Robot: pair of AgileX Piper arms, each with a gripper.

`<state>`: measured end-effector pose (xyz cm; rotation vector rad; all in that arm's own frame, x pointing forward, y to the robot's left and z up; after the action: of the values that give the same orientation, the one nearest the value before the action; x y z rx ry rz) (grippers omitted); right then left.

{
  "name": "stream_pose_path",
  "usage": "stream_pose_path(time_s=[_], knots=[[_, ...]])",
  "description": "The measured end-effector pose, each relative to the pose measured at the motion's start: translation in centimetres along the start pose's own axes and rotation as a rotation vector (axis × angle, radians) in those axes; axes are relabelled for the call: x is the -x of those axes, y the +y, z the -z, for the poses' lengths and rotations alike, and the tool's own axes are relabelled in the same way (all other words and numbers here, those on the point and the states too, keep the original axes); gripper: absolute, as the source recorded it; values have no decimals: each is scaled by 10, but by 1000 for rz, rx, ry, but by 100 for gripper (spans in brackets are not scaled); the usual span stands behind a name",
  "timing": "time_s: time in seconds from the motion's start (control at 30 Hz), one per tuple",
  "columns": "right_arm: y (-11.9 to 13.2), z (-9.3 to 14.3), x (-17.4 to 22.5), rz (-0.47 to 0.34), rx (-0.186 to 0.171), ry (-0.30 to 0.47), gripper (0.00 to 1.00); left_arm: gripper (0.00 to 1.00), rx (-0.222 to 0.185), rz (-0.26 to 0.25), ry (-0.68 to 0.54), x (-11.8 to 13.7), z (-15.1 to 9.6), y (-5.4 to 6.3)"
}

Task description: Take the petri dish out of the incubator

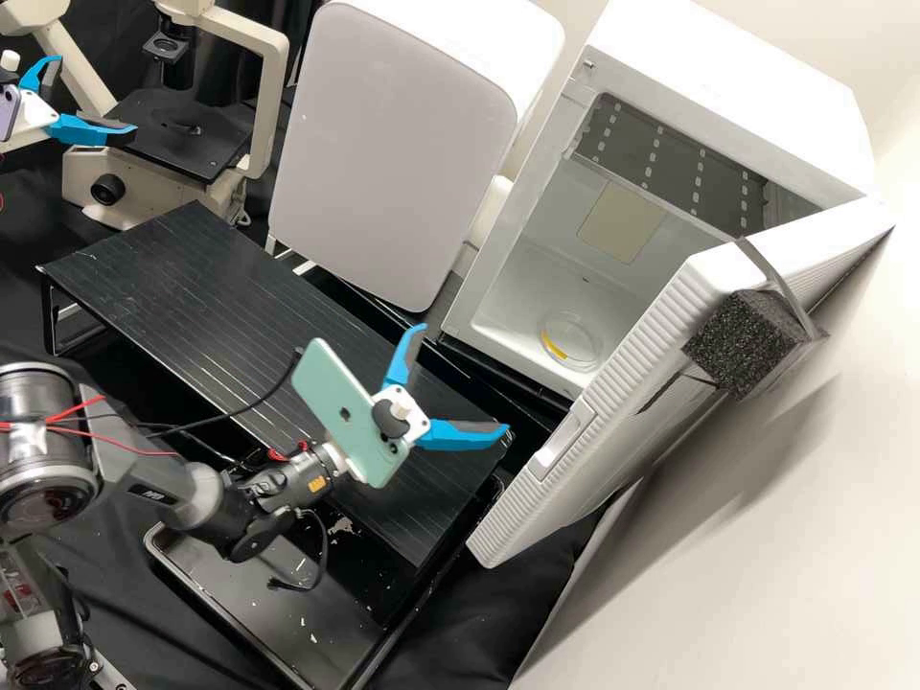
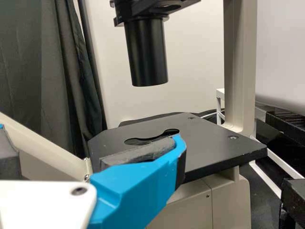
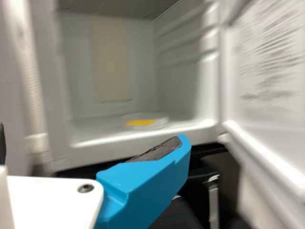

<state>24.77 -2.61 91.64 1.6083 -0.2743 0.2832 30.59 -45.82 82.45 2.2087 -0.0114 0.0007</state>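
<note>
Outside the open incubator [image 1: 728, 86], the right gripper [image 1: 462, 381] hangs over the black platform [image 1: 192, 287], aimed toward the petri dish [image 1: 578, 342] on the incubator's floor, fingers spread wide. At the microscope [image 1: 273, 96], the left gripper [image 1: 96, 94] also has parted fingers.

Dark grey arm [image 1: 196, 498] (red wires [image 1: 79, 407])

A microscope [image 1: 271, 105] stands at the left, with a box [image 1: 393, 153] between it and the incubator [image 1: 728, 77] on the right. The dish [image 1: 572, 340] lies on the incubator's floor. The door [image 1: 575, 470] stands open, a block [image 1: 743, 345] against its outer side. Before the box is a stand [image 1: 192, 297]; before that, a tray [image 1: 225, 580].
</note>
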Motion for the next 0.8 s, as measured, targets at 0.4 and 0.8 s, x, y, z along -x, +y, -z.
stream_pose_path(time_s=[0.4, 0.8], knots=[[10, -18, -62, -28, -26, 15, 100, 100, 0, 0, 0, 0, 0, 0], [-14, -41, -120, 74, 14, -67, 100, 100, 0, 0, 0, 0, 0, 0]])
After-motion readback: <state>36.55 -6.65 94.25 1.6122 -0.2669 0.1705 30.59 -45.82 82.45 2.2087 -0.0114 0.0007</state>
